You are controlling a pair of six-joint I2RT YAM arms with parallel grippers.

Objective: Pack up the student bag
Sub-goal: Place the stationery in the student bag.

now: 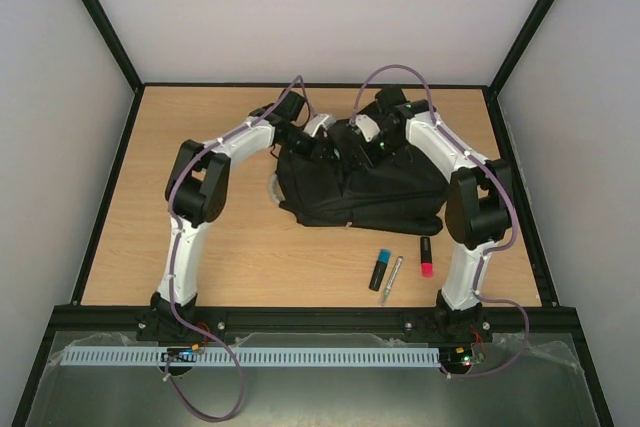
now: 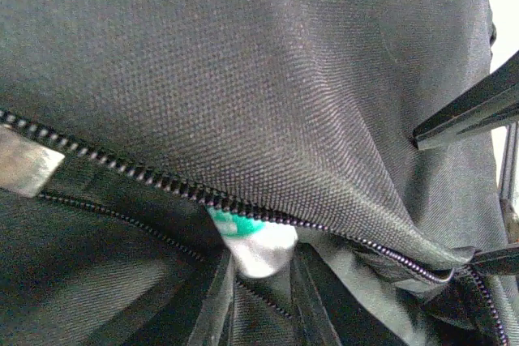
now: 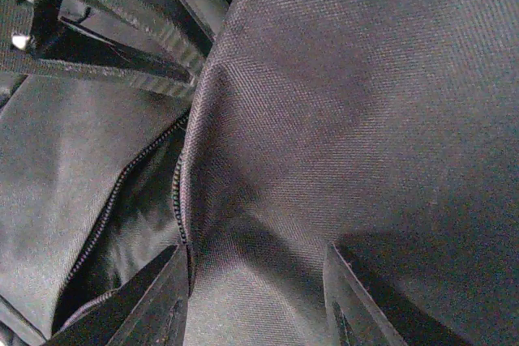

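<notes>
Bag [image 1: 380, 192] opening runs left–right across lower frame at left tool [image 2: 259, 269] — narrow, grip unclear; right tool [image 3: 253, 257] parted astride a fold.

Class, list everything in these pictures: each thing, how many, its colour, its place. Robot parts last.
bag: one, black, mid-table, zip partly open
item: one, white and green, inside zip opening
blue marker: one, blue-black, table in front of bag
pen: one, silver, just right of blue marker
red marker: one, red-black, right of pen
table: one, light wood
left arm: one, white-black, reaching to bag
right arm: one, white-black, reaching to bag
left gripper: one, black, at zip opening
right gripper: one, black, jaws apart on bag fabric
</notes>
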